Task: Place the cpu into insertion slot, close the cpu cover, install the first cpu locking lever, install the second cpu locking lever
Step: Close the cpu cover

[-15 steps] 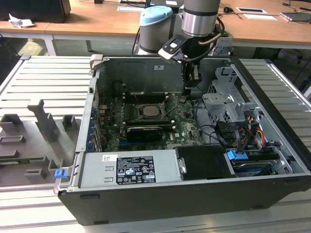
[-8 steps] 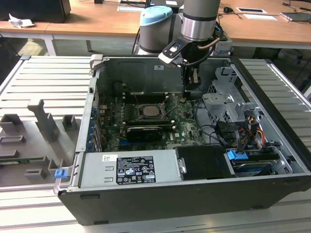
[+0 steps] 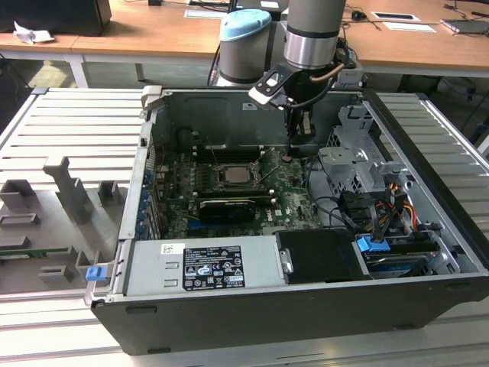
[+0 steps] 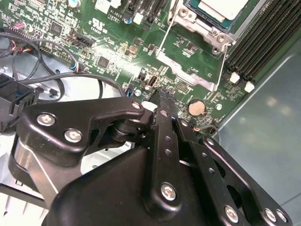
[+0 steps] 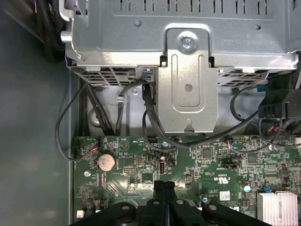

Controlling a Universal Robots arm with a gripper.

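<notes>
**Cpu seated, levers look unlatched**

The cpu lies already inside the insertion slot, with its silver top up. Whether the cpu cover is down on it, I cannot tell. One wire lever and a second wire lever run loose beside the slot, so I judge that neither is locked yet. The gripper hovers over the green board near the slot, on the exterior view's right of it. Its fingers are pressed together and hold nothing.
</notes>
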